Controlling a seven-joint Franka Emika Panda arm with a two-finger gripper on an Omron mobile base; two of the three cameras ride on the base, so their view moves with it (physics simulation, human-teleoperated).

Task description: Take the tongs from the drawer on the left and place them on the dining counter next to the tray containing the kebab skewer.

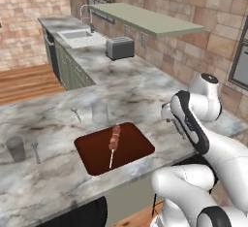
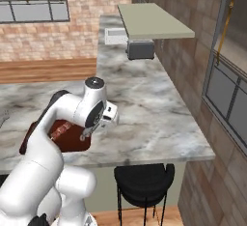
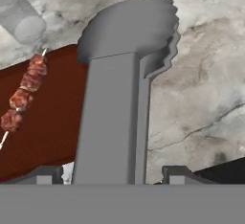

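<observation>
Tongs (image 3: 119,98) clamped in pincer (image 3: 112,173), held above dining counter (image 1: 145,90), just beside tray (image 1: 131,146), over its edge and bare marble next to it. Fetch from drawer judged done; left: lower tongs onto counter beside tray, release. Tongs not yet seen resting on counter.

Tray holds kebab skewer (image 1: 114,141), meat chunks at end toward glass (image 1: 100,113). Glass beyond tray, looks empty. Second, darker glass (image 1: 16,148) further along counter from tray, contents unclear.
</observation>
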